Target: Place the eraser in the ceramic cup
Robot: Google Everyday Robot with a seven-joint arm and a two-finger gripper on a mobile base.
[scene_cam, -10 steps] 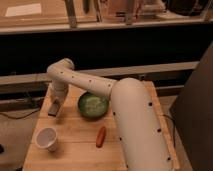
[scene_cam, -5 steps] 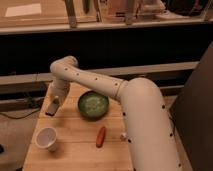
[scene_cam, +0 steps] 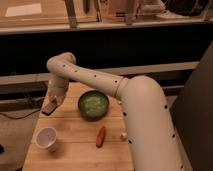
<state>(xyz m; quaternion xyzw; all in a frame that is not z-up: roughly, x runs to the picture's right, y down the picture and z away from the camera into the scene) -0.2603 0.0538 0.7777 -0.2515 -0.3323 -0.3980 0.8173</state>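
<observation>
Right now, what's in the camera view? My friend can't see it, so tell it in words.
A big white robot arm reaches over a wooden table, its gripper hanging at the picture's left side, just beyond a white cup. A green bowl sits in the middle, and an orange carrot-shaped thing lies nearer the front.

A green bowl (scene_cam: 93, 105) sits on the table (scene_cam: 75, 159). A carrot (scene_cam: 101, 136) lies near it. The gripper (scene_cam: 50, 108) hangs beside the bowl.

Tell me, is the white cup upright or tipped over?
Upright: the ceramic cup stands on its narrower base on the table, open rim facing up. The gripper hovers beyond it, beside the green bowl.
</observation>
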